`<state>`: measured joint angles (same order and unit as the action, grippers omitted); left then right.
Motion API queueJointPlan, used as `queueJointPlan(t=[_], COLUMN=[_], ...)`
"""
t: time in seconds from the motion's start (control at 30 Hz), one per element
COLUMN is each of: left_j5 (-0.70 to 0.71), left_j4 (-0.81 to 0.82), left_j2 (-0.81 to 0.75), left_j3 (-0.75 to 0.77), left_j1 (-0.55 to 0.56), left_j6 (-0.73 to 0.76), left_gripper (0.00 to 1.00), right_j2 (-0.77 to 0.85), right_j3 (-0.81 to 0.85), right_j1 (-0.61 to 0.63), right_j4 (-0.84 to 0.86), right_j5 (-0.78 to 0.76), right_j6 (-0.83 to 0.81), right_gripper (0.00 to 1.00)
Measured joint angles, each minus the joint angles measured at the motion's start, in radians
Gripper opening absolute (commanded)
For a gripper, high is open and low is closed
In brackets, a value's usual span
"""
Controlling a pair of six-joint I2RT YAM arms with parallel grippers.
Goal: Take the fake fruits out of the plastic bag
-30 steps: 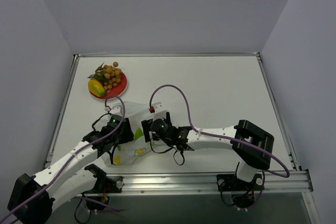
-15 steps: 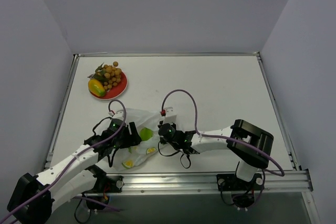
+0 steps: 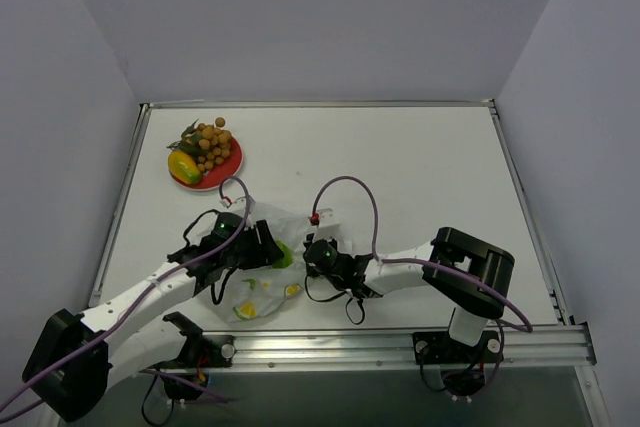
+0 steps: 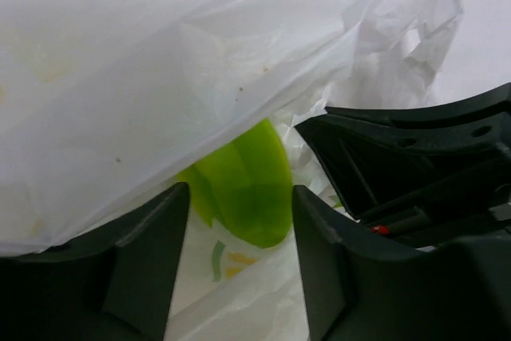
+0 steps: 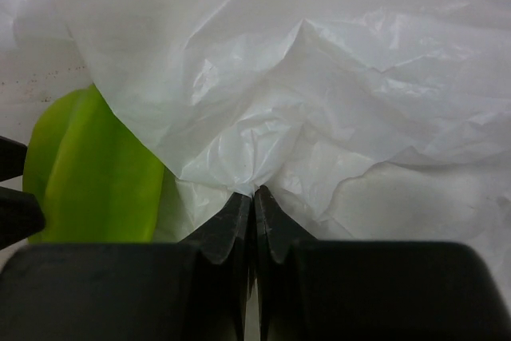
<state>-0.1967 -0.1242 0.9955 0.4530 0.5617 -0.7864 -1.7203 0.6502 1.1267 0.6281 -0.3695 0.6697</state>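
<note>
Plastic bag [image 5: 335, 101] lies crumpled on the counter [image 3: 420, 177], a fold pinched tight in the right tool [image 5: 254, 197]; the left tool [image 4: 237, 197] is half open, a green fruit [image 4: 243, 173] showing between its fingers.

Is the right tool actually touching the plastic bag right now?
Touching. The right wrist view shows the right tool shut on a fold of the plastic bag.

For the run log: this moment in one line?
left hand: open, facing green piece | right hand: shut on plastic bag | berries on plate

Thin, crinkly, translucent plastic bag [image 5: 335, 77] (faintly glossy); green piece [image 4: 247, 189] smooth, waxy plastic.
</note>
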Motion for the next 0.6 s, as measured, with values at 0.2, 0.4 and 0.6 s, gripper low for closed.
queueJointPlan(t=[0.2,0.4,0.6], left_j5=[0.018,0.037,0.098], left_j4=[0.005,-0.008,-0.074], left_j2=[-0.058,-0.031,-0.021], left_j3=[0.009,0.014,0.014], left_j1=[0.000,0.000,0.000], left_j6=[-0.007,-0.031,-0.042], left_gripper=[0.54,0.65,0.75], right_j2=[0.003,0.018,0.036], right_j3=[-0.022,-0.036,-0.042], right_j1=[0.000,0.001,0.006], right_j4=[0.039,0.042,0.041], right_j5=[0.002,0.010,0.011], right_j6=[-0.004,-0.016,-0.022], right_gripper=[0.00,0.00,0.00])
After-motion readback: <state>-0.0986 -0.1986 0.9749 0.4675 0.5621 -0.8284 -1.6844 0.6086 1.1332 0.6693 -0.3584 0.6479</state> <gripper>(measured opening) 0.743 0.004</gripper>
